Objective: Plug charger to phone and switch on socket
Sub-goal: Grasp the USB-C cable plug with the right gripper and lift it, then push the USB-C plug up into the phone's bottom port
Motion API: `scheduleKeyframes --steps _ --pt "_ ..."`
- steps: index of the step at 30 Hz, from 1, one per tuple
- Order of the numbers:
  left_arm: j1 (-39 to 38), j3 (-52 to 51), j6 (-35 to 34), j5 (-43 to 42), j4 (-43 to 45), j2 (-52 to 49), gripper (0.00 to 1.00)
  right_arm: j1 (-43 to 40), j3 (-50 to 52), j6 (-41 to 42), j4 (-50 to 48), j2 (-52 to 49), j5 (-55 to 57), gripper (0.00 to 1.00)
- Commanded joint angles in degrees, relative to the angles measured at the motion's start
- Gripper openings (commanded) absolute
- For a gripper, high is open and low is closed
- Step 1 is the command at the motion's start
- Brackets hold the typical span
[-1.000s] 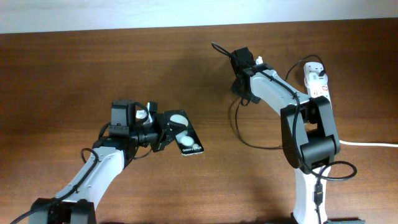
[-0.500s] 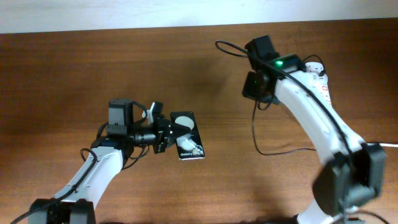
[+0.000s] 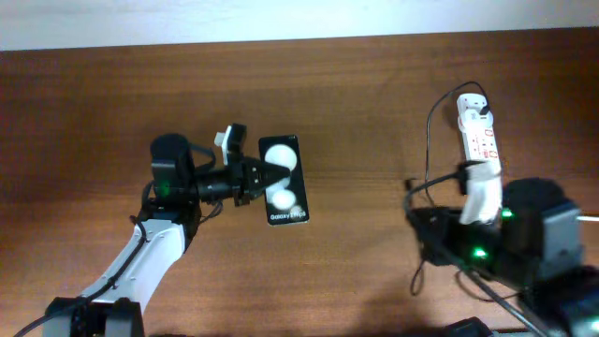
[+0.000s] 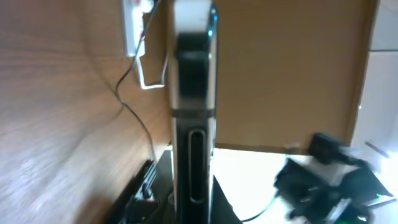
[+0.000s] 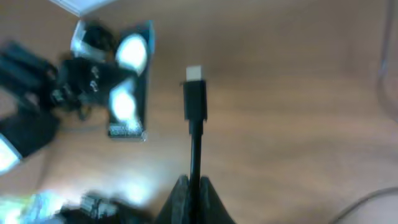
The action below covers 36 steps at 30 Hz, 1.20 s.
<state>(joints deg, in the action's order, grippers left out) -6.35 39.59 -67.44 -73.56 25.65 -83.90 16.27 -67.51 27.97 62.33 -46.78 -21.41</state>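
My left gripper (image 3: 251, 178) is shut on the phone (image 3: 284, 180) and holds it off the table, screen up with two white spots. In the left wrist view the phone (image 4: 193, 106) stands edge-on between the jaws (image 4: 193, 208). My right gripper (image 5: 193, 186) is shut on the charger cable, and its connector tip (image 5: 194, 93) sticks out ahead, to the right of the phone (image 5: 127, 87) and apart from it. The charger cable (image 3: 429, 122) loops back to a white plug (image 3: 473, 97) at the far end of the socket (image 3: 482, 140). The socket also shows in the left wrist view (image 4: 132, 25).
The right arm's body (image 3: 510, 248) fills the front right and hides the table below it. A thick white cord (image 3: 585, 217) runs off the right edge. The table's far edge meets a pale wall at the top.
The right arm has swung from the back of the table to the front right with the cable. The left gripper has turned the phone lengthwise and raised it toward the back.
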Motion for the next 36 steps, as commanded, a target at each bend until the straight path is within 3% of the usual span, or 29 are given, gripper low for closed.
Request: scheduleKeyframes --steps 1,5,9,13,20,32,36 --pt "0.17 0.85 -7.61 3.13 2.14 0.33 0.00 0.20 12.59 -0.76 -8.26 0.83 -14.71 0.04" --pt "0.11 0.85 -9.60 12.00 2.16 0.33 0.00 7.21 20.37 -0.46 -17.57 -0.09 -13.70 0.04" --pt "0.11 0.85 -10.60 14.75 2.19 0.33 0.00 19.71 20.37 3.34 -22.82 -1.77 1.33 0.04" --pt "0.11 0.85 -8.72 15.76 2.25 0.33 0.00 33.42 20.35 6.05 -30.21 -10.27 17.55 0.04" --pt "0.13 0.85 1.81 12.76 1.73 0.33 0.00 34.69 18.97 6.86 -34.71 -14.43 20.11 0.04" --pt "0.11 0.85 1.77 12.96 1.68 0.33 0.00 34.77 18.95 6.99 -34.29 -13.35 19.54 0.04" --pt "0.13 0.85 1.79 12.98 -2.03 0.33 0.00 34.77 18.95 6.99 -35.26 -13.35 19.54 0.04"
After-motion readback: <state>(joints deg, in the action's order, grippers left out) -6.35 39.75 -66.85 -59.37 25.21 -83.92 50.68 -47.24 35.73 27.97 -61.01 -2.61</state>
